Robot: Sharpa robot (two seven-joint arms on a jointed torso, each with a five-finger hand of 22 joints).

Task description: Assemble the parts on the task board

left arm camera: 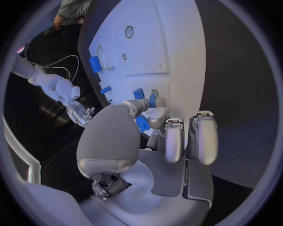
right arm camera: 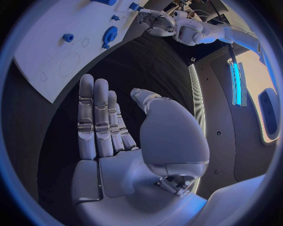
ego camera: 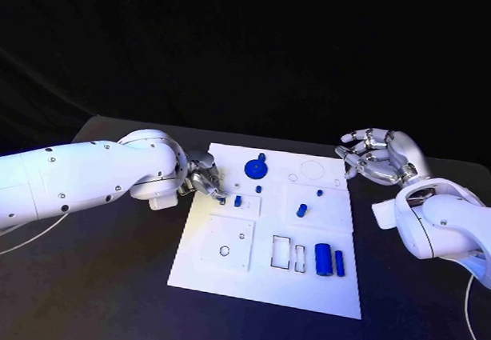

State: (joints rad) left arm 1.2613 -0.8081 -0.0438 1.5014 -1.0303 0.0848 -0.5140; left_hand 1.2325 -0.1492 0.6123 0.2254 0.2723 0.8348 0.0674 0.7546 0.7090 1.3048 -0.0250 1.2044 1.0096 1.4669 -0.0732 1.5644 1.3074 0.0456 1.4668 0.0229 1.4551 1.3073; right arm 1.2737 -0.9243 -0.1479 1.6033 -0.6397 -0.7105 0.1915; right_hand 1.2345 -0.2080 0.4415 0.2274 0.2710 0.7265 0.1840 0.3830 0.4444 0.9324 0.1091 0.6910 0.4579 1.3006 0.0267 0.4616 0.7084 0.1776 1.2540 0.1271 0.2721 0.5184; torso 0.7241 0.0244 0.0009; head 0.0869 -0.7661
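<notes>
The white task board (ego camera: pixel 220 272) lies mid-table, a blue gear (ego camera: pixel 255 168) at its far edge and two blue cylinders (ego camera: pixel 331 260) lying flat near its right side. The left hand (ego camera: pixel 202 178) pinches a small blue part (left arm camera: pixel 142 123) over the board; the right hand (ego camera: pixel 377 156) hovers beside it, fingers apart, empty.

Your surface (ego camera: pixel 96 285) is black and matte, and the white task board (ego camera: pixel 219 276) lies flat on it near the middle. You can see small blue parts (ego camera: pixel 322 259) on the board's face, with bare dark surface around every edge.
</notes>
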